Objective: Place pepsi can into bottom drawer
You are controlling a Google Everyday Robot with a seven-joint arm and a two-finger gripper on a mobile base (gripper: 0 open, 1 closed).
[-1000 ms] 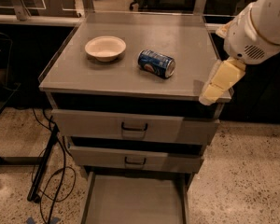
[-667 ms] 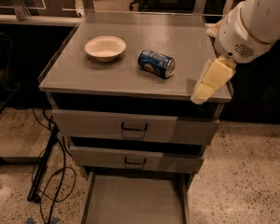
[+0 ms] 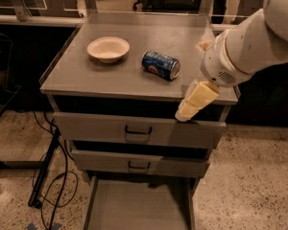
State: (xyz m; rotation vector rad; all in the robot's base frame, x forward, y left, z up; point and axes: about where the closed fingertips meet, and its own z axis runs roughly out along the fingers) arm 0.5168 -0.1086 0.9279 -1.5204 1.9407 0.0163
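The pepsi can (image 3: 161,64) lies on its side on the grey cabinet top (image 3: 134,80), right of centre. The bottom drawer (image 3: 137,207) is pulled out, showing its flat grey floor. My gripper (image 3: 196,100) hangs from the white arm at the right, with cream fingers pointing down and left over the top's front right edge. It is right of the can and a little nearer the front, not touching it. It holds nothing.
A cream-white bowl (image 3: 108,49) stands at the top's left. Two upper drawers with dark handles (image 3: 138,130) (image 3: 138,166) are slightly open. Black cables (image 3: 53,176) and a stand leg lie on the speckled floor at the left.
The arm has moved left, bringing the gripper nearer the can. The can, bowl and drawers have not moved.
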